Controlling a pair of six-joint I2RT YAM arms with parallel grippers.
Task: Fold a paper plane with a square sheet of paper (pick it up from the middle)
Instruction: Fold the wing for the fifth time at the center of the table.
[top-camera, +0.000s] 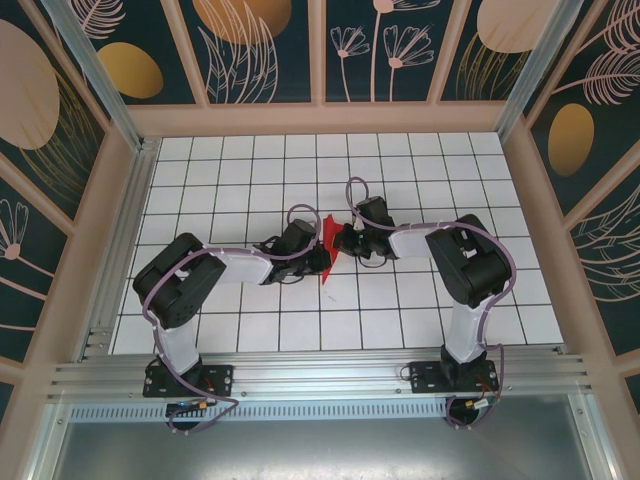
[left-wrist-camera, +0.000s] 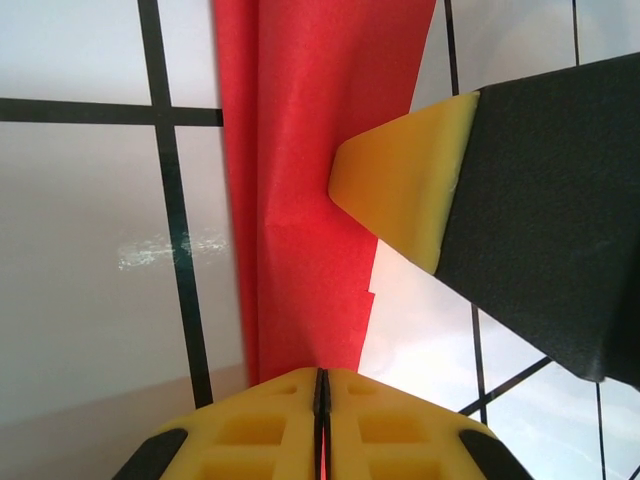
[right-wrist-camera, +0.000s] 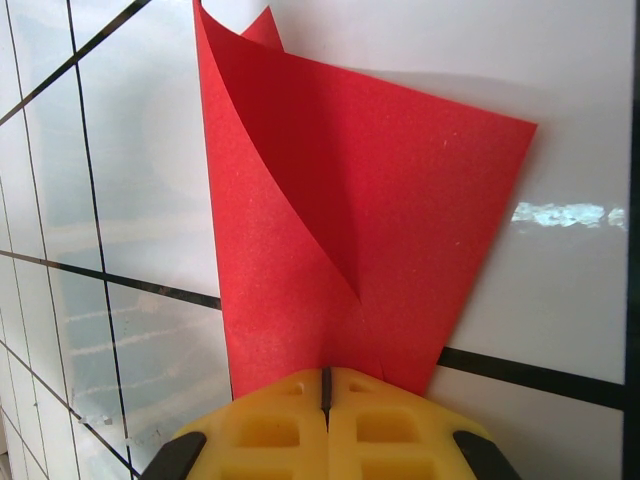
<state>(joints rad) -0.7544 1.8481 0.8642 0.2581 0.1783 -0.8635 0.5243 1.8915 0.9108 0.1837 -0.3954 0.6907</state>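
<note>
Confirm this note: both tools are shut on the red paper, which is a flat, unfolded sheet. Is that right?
Not quite. The right tool is shut on the red paper, but the left tool is partly open, and the paper is not flat and unfolded: the right wrist view shows it folded over on itself, one flap curling.
</note>
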